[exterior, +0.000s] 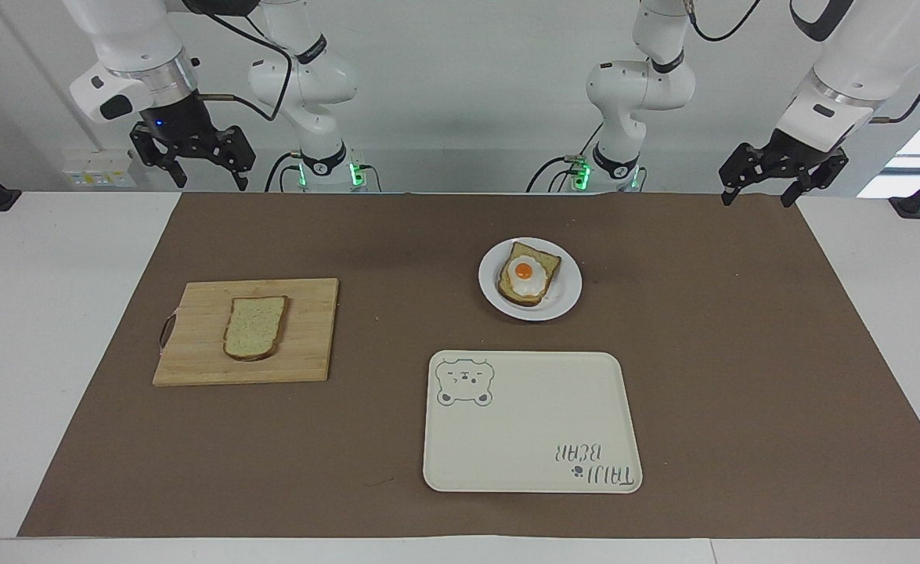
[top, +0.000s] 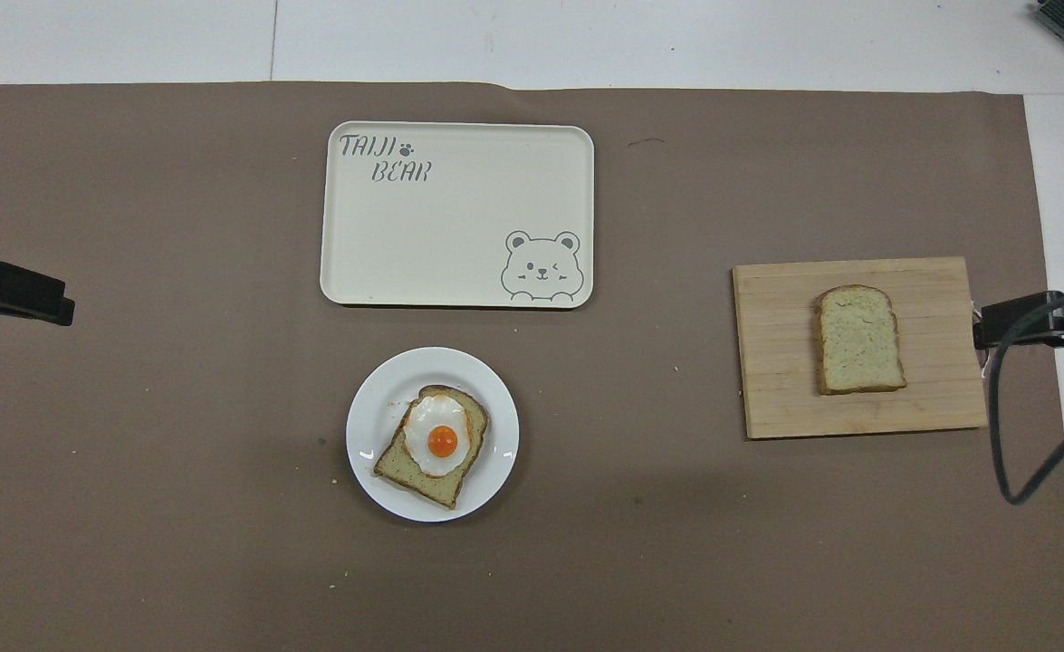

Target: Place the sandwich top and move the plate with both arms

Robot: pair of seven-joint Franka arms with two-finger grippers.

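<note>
Pale speckled sandwich top [exterior: 254,327] lies on the wooden cutting board [exterior: 193,345], toward the right arm's end. Small round white plate [exterior: 564,296] with egg toast [exterior: 528,274] sits nearer the robots than the cream bear tray [exterior: 530,439]. Both views show the left gripper [exterior: 765,192] and right gripper [exterior: 207,174], both raised with fingers spread, holding nothing.

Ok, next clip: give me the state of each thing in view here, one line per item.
sandwich top: flat on the cutting board, untouched.
plate: on the mat, carrying egg toast, not covered yet.
tray: bare, farther from the robots than the plate.
left gripper: open, raised, holding nothing.
right gripper: open, raised, holding nothing.
</note>
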